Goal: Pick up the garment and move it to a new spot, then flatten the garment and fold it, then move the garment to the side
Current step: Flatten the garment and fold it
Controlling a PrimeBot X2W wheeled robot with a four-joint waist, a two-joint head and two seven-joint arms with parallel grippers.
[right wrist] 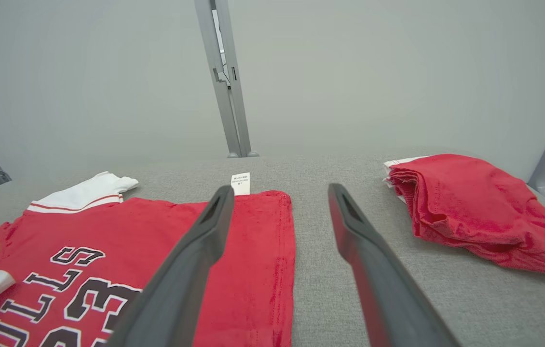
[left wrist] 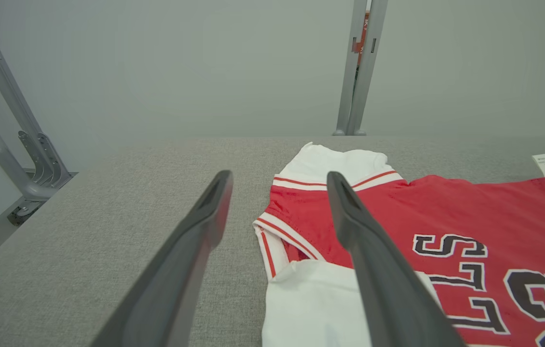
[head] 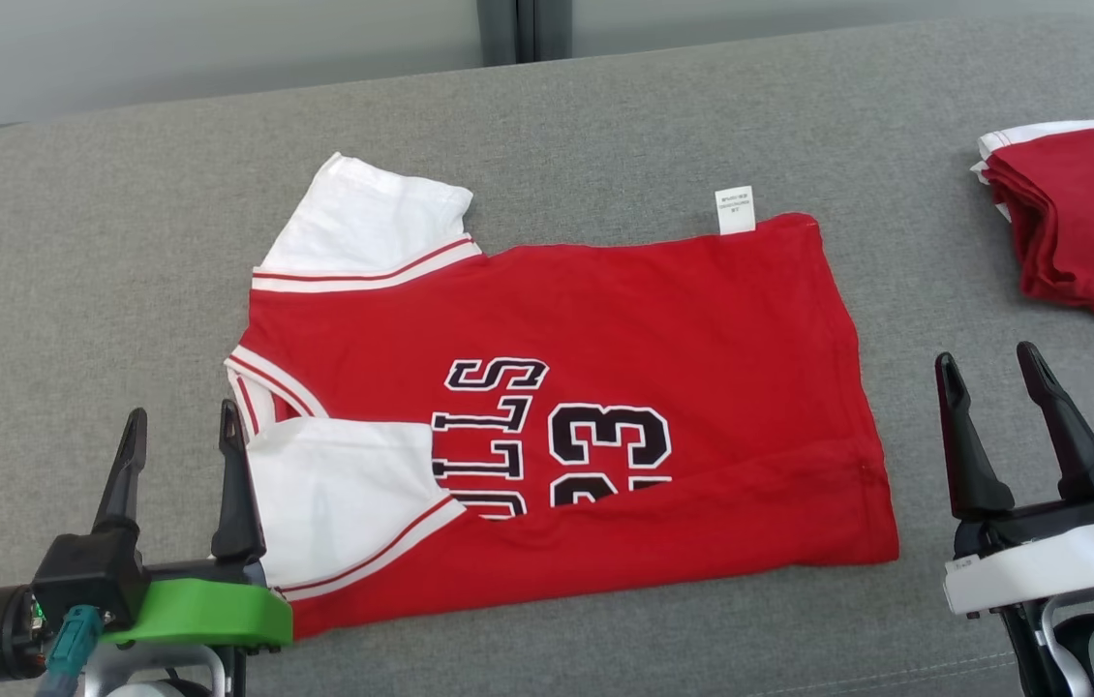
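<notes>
Currently showing red-and-white printed fabric jersey [head: 605, 387] lying partly folded on grey upholstered surface [head: 73, 242], long axis running left to right, collar end [head: 252, 382] just beside empty, spread-open left gripper [head: 181, 418], hem end [head: 871, 455] near empty, spread-open right gripper [head: 985, 353].

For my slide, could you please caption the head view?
Left gripper and right gripper, open, flank a partly folded red jersey.

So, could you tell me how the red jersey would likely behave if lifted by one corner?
Probably floppy: the red jersey lies limp with its near edge folded over the print, so it should drape and unfold. Pushed across the grey woven surface, it may bunch rather than slide.
</notes>
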